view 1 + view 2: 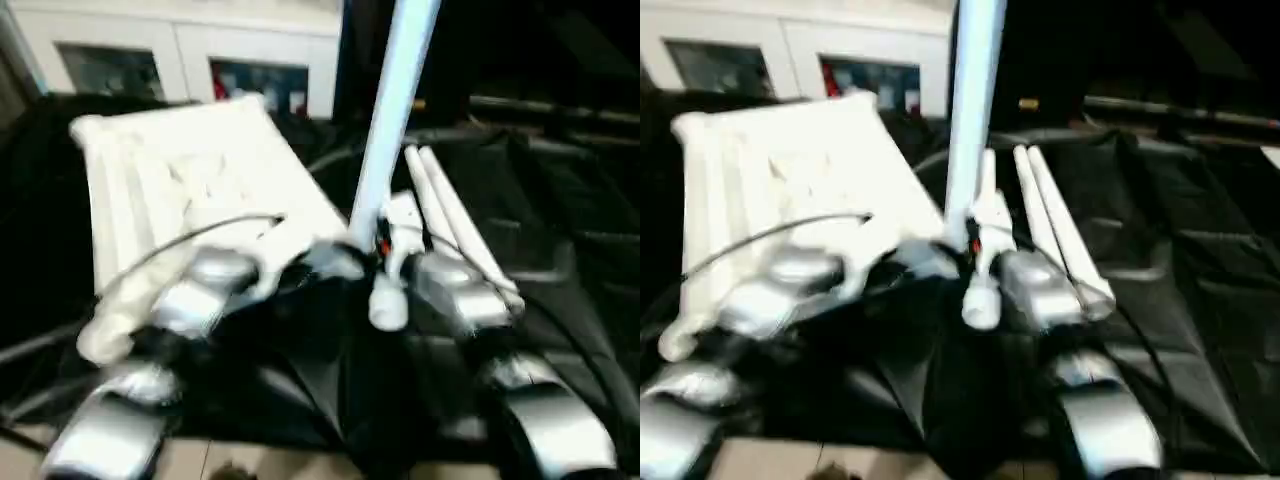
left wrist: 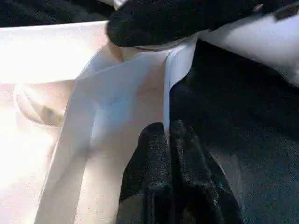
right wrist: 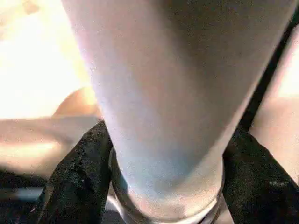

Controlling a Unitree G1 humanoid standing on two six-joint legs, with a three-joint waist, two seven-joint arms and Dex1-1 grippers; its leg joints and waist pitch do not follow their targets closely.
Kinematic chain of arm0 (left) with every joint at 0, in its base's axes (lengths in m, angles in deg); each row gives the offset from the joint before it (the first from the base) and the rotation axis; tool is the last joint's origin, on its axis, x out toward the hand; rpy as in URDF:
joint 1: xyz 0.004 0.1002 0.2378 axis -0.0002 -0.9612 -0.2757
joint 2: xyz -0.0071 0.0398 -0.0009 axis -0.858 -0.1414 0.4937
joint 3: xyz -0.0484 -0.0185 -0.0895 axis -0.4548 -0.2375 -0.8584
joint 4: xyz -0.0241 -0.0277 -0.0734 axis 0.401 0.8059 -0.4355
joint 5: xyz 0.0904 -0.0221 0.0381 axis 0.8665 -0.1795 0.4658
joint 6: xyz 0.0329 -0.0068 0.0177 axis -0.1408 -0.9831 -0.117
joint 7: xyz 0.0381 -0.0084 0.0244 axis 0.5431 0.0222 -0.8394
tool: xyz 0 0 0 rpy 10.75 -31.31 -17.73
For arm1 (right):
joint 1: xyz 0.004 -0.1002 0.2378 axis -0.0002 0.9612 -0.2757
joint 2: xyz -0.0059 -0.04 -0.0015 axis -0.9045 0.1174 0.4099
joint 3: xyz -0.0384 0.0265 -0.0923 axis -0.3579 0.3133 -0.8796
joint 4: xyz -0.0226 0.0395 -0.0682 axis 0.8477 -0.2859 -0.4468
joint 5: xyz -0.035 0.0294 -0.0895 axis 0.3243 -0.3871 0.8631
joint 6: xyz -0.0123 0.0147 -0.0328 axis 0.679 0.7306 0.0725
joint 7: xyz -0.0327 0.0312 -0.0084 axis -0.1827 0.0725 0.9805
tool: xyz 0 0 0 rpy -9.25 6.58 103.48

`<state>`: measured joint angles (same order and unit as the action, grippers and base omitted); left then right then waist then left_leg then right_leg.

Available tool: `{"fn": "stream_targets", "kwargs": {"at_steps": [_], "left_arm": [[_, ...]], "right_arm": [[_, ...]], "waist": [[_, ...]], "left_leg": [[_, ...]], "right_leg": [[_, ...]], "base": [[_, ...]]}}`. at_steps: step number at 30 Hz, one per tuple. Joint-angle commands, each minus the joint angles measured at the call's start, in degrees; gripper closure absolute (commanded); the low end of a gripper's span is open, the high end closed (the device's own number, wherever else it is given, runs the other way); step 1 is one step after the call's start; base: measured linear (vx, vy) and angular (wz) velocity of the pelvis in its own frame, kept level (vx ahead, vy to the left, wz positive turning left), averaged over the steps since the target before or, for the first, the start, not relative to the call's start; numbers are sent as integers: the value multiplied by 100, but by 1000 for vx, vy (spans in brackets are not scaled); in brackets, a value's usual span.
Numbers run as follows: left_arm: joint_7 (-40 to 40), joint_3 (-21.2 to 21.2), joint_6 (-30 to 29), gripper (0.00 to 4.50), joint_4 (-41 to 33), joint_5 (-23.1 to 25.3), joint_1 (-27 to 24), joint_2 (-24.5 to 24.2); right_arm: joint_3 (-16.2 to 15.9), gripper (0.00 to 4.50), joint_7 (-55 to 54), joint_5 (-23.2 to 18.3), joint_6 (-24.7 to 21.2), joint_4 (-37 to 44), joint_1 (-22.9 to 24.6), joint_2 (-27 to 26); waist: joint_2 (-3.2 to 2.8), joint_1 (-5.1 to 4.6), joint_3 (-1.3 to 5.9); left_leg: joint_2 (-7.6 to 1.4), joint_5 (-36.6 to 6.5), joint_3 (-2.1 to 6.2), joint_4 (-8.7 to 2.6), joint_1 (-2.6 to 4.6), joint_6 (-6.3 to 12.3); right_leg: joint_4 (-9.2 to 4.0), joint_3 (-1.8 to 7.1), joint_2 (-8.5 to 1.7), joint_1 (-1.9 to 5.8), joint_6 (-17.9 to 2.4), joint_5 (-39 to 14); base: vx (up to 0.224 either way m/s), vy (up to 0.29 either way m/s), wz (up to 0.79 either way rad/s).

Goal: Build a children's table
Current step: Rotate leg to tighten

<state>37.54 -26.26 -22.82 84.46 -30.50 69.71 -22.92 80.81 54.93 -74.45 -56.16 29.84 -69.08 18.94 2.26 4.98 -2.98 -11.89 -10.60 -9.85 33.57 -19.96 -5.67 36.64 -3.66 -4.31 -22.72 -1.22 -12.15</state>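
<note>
An upright leg (image 3: 159, 107) is grasped by the right gripper (image 3: 161, 186); the left gripper (image 2: 169, 140), jaws clenched, is pressed against the tabletop (image 1: 190, 180) rim.

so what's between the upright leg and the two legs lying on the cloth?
Head views: the right gripper, closed around the upright leg; the two loose legs lie just beyond it.

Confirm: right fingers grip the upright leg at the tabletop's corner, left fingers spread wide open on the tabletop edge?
Not quite. The left fingers are shut, pinching the tabletop edge wall, as the left wrist view shows. The rest holds: the right fingers flank the upright leg at the corner.
</note>
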Motion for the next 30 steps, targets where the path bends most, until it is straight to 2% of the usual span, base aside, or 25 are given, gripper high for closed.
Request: {"fn": "stream_targets", "kwargs": {"at_steps": [1,2,3,4,6,7,9,13,14,15,16,17,21,22,25,30], "left_arm": [[-518,13,-56,450,115,67,132,271],[-539,14,-53,450,115,72,144,301],[-508,18,-8,450,110,70,144,296],[-512,11,26,450,141,84,158,309],[-448,11,88,450,125,87,140,269],[-390,8,135,450,119,83,124,229],[-220,7,267,450,123,54,94,109],[144,34,326,450,-32,-10,-16,-101],[450,54,392,450,-166,-78,-114,-249],[640,53,429,450,-240,-120,-174,-342],[953,73,612,450,-335,-176,-269,-502],[1067,90,711,450,-364,-189,-302,-564],[1722,188,914,450,-619,-343,-499,-883],[1925,177,892,450,-711,-436,-550,-988],[2141,123,936,450,-778,-531,-579,-1121],[2426,93,986,450,-853,-589,-647,-1268]], "right_arm": [[-389,174,336,-1,-99,-349,89,-526],[-385,139,377,-18,-86,-361,65,-568],[-372,139,425,-38,-70,-347,39,-581],[-350,104,398,-26,-33,-378,3,-602],[-356,98,437,0,28,-384,-30,-590],[-356,78,480,46,111,-409,-65,-573],[-313,78,741,64,254,-488,-139,-474],[-421,78,1389,66,430,-340,-56,-215],[-515,78,1855,44,500,-136,58,-12],[-573,78,2183,8,509,27,142,118],[-682,78,2703,-72,468,346,299,326],[-726,78,2880,-100,443,468,359,400],[-945,78,3623,-141,432,891,594,737],[-1014,78,3910,-113,493,999,668,891],[-1068,78,4226,-60,615,1144,743,1115],[-1042,78,4411,-117,523,1387,800,1246]], "waist": [[-47,-37,324],[-55,-37,332],[-48,-39,330],[-48,-39,325],[-43,-41,323],[-43,-46,313],[-42,-41,323],[-31,-36,334],[-57,-38,330],[-35,-36,339],[-36,-34,346],[-33,-30,372],[-37,-27,391],[-88,-28,380],[-80,-32,364],[-97,-19,367]], "left_leg": [[-118,-1290,7,-413,23,-61],[-120,-1236,14,-418,3,-27],[-121,-1220,13,-420,0,-14],[-120,-1235,12,-423,-1,6],[-121,-1257,14,-427,-4,22],[-120,-1309,18,-435,-11,19],[-126,-1364,22,-432,-1,10],[-127,-1235,13,-419,-25,87],[-126,-1190,13,-420,-25,98],[-126,-1052,13,-410,-55,202],[-132,-997,11,-408,-59,240],[-141,-808,6,-388,-53,330],[-134,-400,-9,-357,-52,510],[-134,-427,-10,-359,-54,526],[-143,-713,-28,-369,-22,440],[-151,-774,-22,-378,-10,330]], "right_leg": [[-548,293,-359,233,-1029,-1201],[-538,287,-364,253,-1032,-1119],[-536,285,-359,253,-1033,-1085],[-543,284,-361,254,-1026,-1109],[-552,286,-370,254,-1013,-1185],[-566,283,-372,252,-979,-1320],[-577,286,-389,241,-958,-1465],[-549,292,-383,259,-1001,-1212],[-545,292,-380,257,-1029,-1141],[-522,281,-368,294,-1085,-862],[-511,278,-365,303,-1102,-749],[-469,279,-363,319,-1166,-383],[-392,271,-347,334,-1417,366],[-388,264,-338,327,-1474,417],[-425,259,-332,312,-1529,115],[-430,266,-337,311,-1496,-44]], "base": [[0,0,0],[0,0,0],[0,0,0],[0,0,0],[0,0,0],[0,0,0],[0,0,0],[0,0,0],[0,0,0],[0,0,0],[0,0,0],[0,0,0],[0,0,0],[0,0,0],[0,0,0],[0,0,0]]}}
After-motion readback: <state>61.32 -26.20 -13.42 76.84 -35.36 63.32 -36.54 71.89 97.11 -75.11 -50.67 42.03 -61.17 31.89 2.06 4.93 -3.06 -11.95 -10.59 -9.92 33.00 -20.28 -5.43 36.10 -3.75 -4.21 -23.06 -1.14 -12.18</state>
